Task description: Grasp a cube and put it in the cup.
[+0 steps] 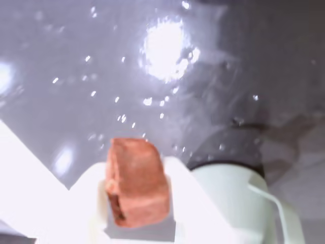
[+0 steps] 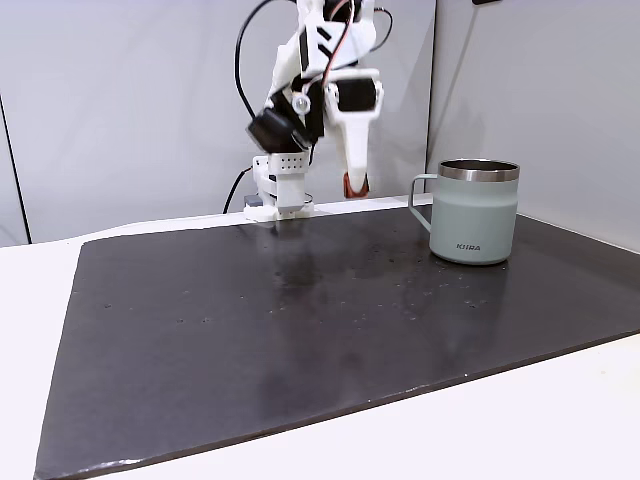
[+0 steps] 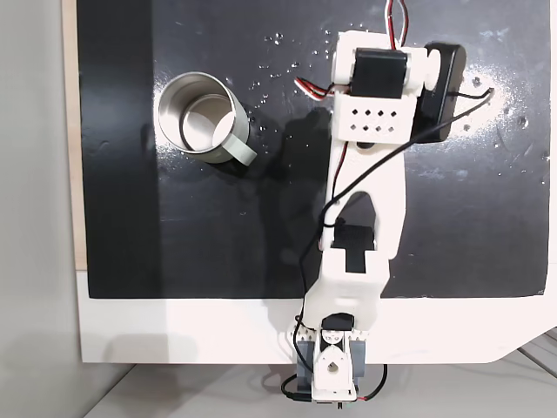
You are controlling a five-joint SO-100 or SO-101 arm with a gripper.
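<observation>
One small reddish-brown cube [image 1: 137, 180] is sitting clamped in my gripper [image 1: 138, 203], well short of the grey-green steel-rimmed mug [image 2: 474, 212]; releasing early risks missing its rim.

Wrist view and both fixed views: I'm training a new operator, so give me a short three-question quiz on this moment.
1. True or false: the gripper is shut on the cube.
2. In the top-down fixed view, the cup is: A) empty B) holding the cube C) tipped over.
3. Fill in: in the side fixed view, the cup's handle points toward the ____.

Key: 1 true; 2 A; 3 arm.
</observation>
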